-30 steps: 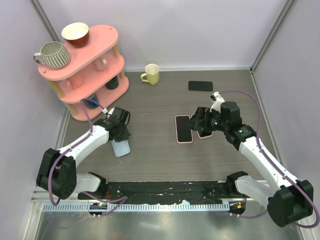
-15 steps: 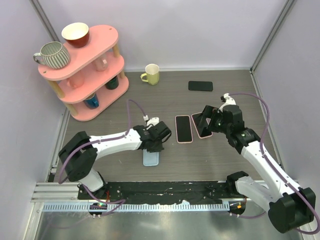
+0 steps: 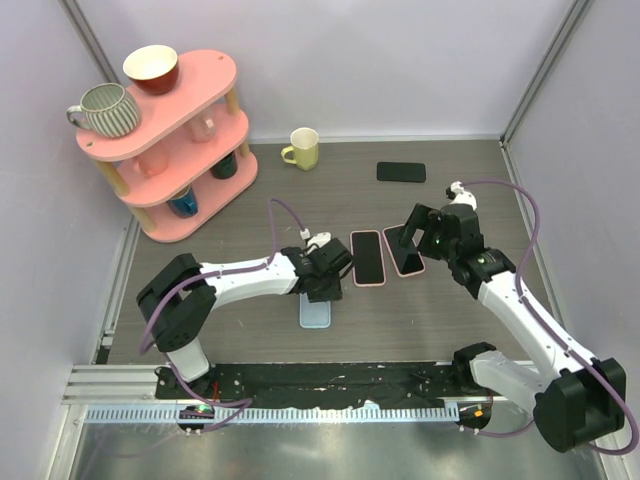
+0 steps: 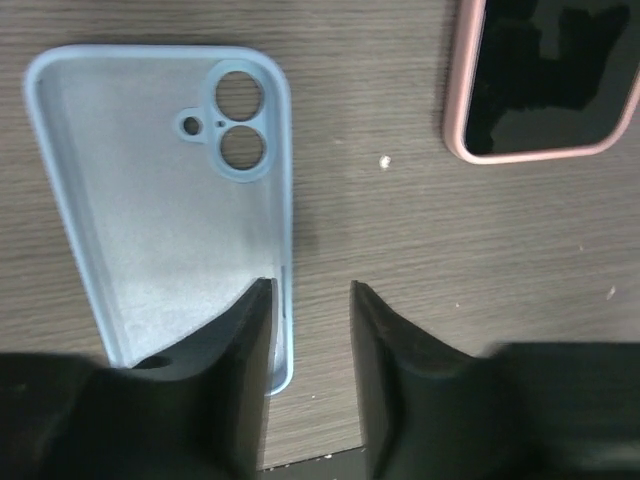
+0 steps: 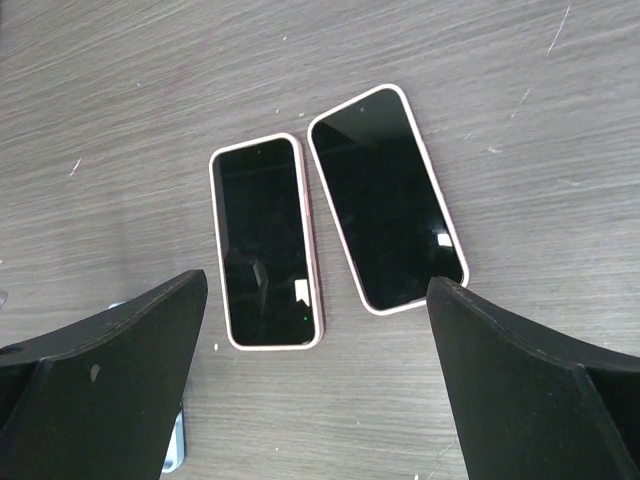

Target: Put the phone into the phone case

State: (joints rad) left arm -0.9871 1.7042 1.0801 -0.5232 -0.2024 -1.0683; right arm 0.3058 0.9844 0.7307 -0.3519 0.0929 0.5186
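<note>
The light blue phone case [image 3: 315, 312] lies open side up on the wood table, its camera holes [image 4: 240, 125] at the far end. My left gripper [image 3: 318, 290] hangs over its right edge. In the left wrist view my left gripper [image 4: 310, 300] is open a little: one finger is inside the case wall, the other is on bare wood. Two phones with pink rims, one [image 3: 367, 257] beside the other [image 3: 405, 250], lie screen up just right of it. My right gripper [image 3: 425, 232] hovers over them, wide open and empty [image 5: 318, 280]. A black phone [image 3: 401, 172] lies farther back.
A pink three-tier shelf [image 3: 195, 200] with cups and bowls stands at the back left. A yellow mug [image 3: 302, 148] sits near the back wall. The table's near edge runs just below the case.
My left arm has slid the blue case to the right, up beside the pink-rimmed phones, and its jaws have parted from the case's wall. My right gripper has moved slightly to the right.
</note>
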